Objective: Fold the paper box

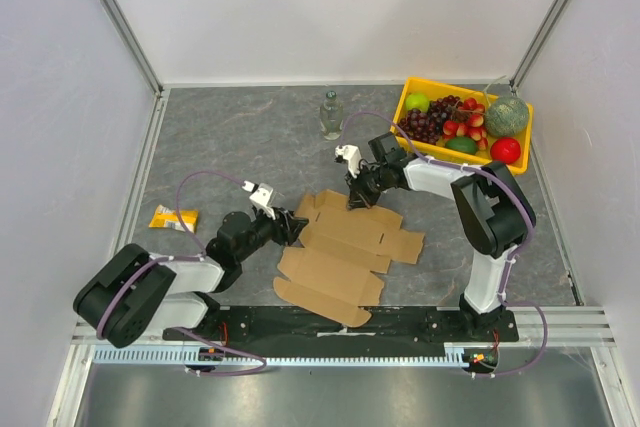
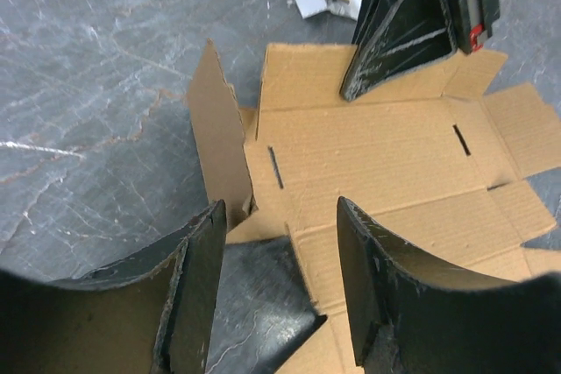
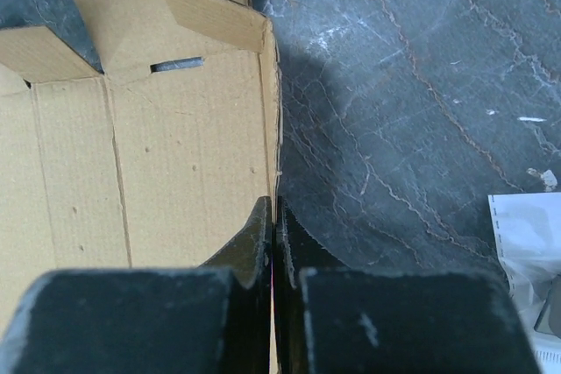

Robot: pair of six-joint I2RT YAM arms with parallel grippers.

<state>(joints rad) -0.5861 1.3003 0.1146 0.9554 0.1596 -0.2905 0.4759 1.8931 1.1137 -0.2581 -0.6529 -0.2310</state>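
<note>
- Find plain brown corrugated cardboard box sheet [image 1: 345, 247] mid-frame, mostly flat on grey bench [image 1: 230, 137].
- Use right claw [image 3: 273, 212], pinched shut on its upper edge, as anchor.
- Close empty, part-open left claw [image 2: 280, 216] on upright flap [image 2: 219, 129]; fold along crease.

The paper box [image 1: 345, 247] lies near the middle of the worktop [image 1: 240, 147], between the left gripper [image 1: 297, 229] at its left edge and the right gripper [image 1: 354, 203] at its far edge. Behind it stands a bottle [image 1: 331, 114]. A fruit tray [image 1: 404, 99] sits in the far right corner, and a packet [image 1: 174, 217] lies well to the left.
</note>
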